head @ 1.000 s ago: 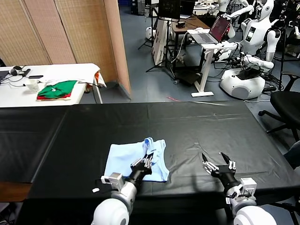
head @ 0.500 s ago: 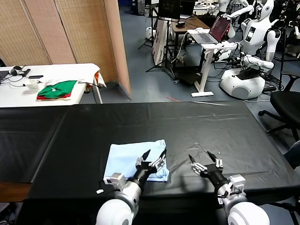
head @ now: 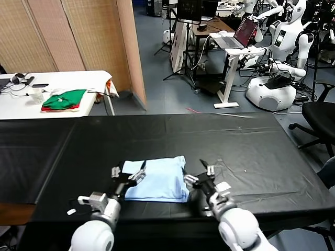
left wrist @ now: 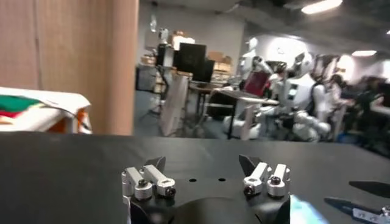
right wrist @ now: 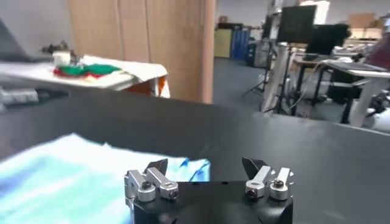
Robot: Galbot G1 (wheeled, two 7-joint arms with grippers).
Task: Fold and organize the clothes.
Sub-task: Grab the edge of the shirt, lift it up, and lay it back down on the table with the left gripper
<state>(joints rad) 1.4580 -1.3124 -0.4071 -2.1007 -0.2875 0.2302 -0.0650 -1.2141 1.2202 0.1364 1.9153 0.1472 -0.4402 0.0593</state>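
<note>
Low in the frame, the folded blue T-shirt (head: 157, 179) lies on the black tabletop (head: 235, 141) between the open left tool (head: 128, 173) and open right tool (head: 200, 171).

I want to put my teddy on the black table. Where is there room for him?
The black table is bare behind the blue T-shirt, up to its far edge, and along its whole right side. The near middle is crowded: the open left gripper and open right gripper flank the shirt.
</note>
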